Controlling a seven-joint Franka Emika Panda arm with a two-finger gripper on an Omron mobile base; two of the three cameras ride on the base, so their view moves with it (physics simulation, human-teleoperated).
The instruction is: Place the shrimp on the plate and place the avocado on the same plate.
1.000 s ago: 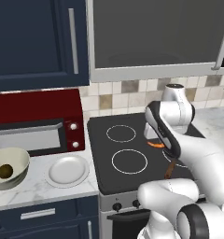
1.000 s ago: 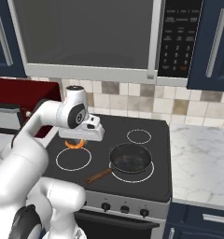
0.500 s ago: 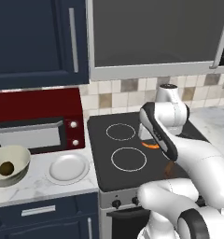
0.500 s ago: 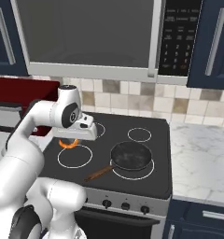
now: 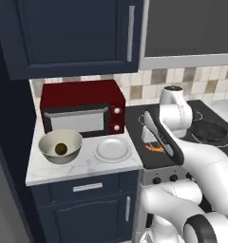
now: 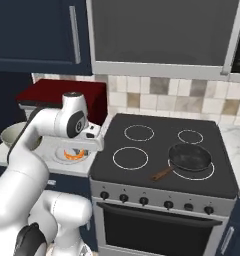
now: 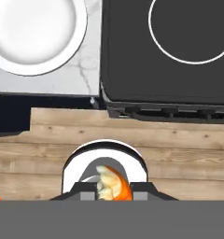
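Far left on the counter [image 5: 82,167]: a cream bowl [image 5: 60,146] with the avocado [image 5: 61,149] lying inside it, dark and small against the pale wall. Behind the bowl, a red microwave [image 5: 82,113] against the tiled backsplash. Just right of the bowl, the white plate [image 5: 113,149], bare, near the counter's edge beside the stove [image 5: 180,137]. Further right, the claw [image 5: 155,147] closed on the shrimp [image 5: 155,148], held above the stove's left edge, just right of the plate. Seen from the other side, shrimp [image 6: 74,154] hanging in front of the plate [image 6: 62,152], under the arm's wrist. From the hand camera, shrimp [image 7: 112,183] pinched between the dark tips, plate [image 7: 34,32] at upper left, stove burner ring [image 7: 193,28] at upper right, wooden floor [image 7: 179,149] below. Far right on the stove, a small dark frying pan [image 6: 190,158] with a wooden handle, sitting on the front right burner.
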